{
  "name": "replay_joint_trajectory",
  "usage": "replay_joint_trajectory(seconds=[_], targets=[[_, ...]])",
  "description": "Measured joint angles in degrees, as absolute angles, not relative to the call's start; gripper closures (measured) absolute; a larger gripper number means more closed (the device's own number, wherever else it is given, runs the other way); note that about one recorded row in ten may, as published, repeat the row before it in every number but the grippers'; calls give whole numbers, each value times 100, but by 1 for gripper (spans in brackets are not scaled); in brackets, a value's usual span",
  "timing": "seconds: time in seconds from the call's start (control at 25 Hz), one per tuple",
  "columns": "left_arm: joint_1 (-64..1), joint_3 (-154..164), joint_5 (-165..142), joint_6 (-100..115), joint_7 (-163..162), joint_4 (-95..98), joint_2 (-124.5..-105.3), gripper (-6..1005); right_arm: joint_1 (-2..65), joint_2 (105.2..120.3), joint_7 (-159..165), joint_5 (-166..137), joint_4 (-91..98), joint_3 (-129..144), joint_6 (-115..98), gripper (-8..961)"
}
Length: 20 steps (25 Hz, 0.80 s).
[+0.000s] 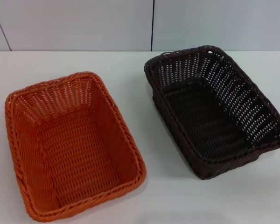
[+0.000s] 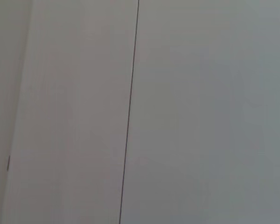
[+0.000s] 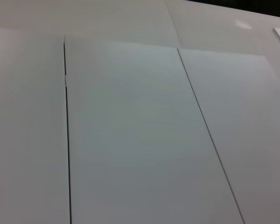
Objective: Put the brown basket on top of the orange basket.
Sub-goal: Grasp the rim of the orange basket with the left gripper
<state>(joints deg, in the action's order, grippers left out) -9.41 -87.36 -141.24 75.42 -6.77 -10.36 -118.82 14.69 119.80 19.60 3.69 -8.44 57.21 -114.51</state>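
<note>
Sitting on the white tabletop (image 1: 130, 60), the orange basket (image 1: 72, 144) lies toward the left and near edge, mouth up. The brown basket (image 1: 214, 109) rests apart from it toward the right and far edge, also upright, angled. Neither pincer shows in any view, so their state cannot be told; both wrist cameras face only pale wall panels (image 3: 130, 130).

You'll find no readable text here | orange basket (image 1: 74, 144): no label or brand | brown basket (image 1: 214, 109): no label or number | table (image 1: 130, 60): no signs | wall panels (image 3: 130, 140): unmarked
</note>
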Motion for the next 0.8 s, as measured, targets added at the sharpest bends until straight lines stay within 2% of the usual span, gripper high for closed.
replay_joint_trajectory(seconds=[0.52,0.8], targets=[[-922,-8263,-14140,7544,-674,-1032,-11869,199,1477,11980,1962,369,-843,5721,-11451,120],[-938,-7597,-14181,7390,-654,-1336,-11782,200,1485,11980,1966,172,-834,5668,-11452,119]])
